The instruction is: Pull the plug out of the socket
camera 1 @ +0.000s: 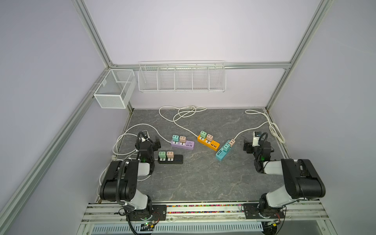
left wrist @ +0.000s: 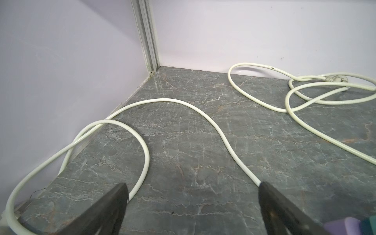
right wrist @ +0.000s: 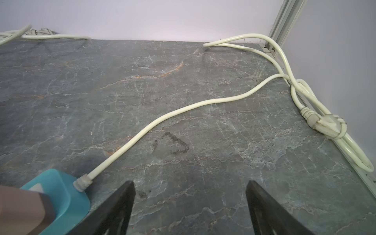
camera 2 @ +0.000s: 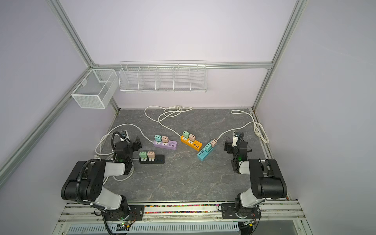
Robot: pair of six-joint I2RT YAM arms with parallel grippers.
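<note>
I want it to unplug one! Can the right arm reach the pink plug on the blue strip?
Probably yes. The open right gripper is beside the teal power strip; only that strip's white cord lies near its way to the peach plug.

Top views, pair: both are looking steeply down from high above the near edge toward the back wall [camera 1: 183, 30], taking in the whole grey table [camera 1: 203, 183] from afar, framing nearly alike.
Left wrist view: is riding low over the table, facing the far left corner post [left wrist: 149, 40].
Right wrist view: is riding low, facing the far right corner, sharing the blue power strip [right wrist: 59, 191] with both top views.
</note>
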